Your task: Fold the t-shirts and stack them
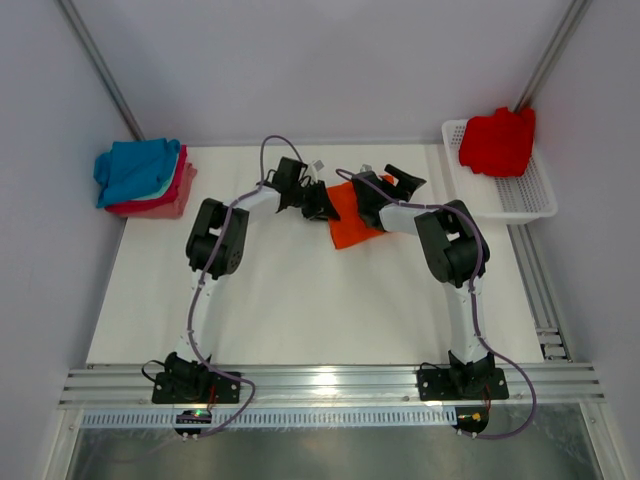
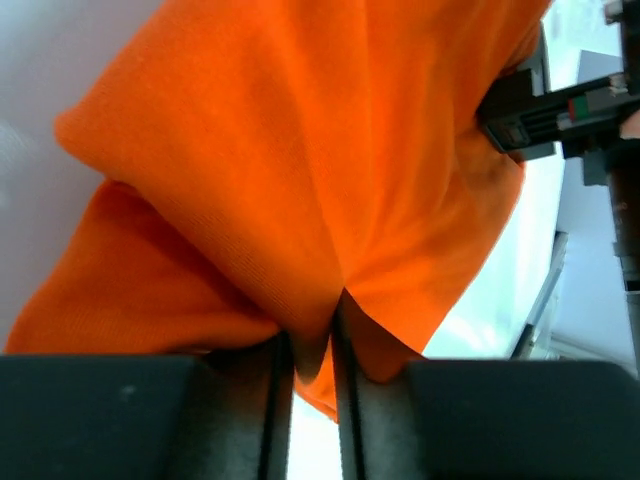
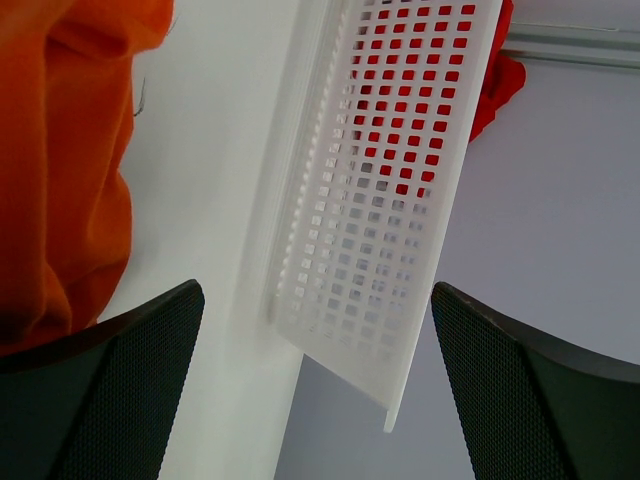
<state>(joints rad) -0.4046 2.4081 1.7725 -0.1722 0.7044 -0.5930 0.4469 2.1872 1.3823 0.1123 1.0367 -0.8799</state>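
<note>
Top external: white table point(image 1: 300, 300), pale walls point(image 1: 300, 60); orange t-shirt point(image 1: 349, 226) centre; basket point(image 1: 528, 192) right

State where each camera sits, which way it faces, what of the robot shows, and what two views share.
Top view: above and behind the arms, looking down on the table; both arms show whole.
Left wrist: on the left arm, facing the orange shirt, pinched in the left gripper.
Right wrist: on the right arm, facing the basket beyond the open right gripper.
All three show the orange shirt.
</note>
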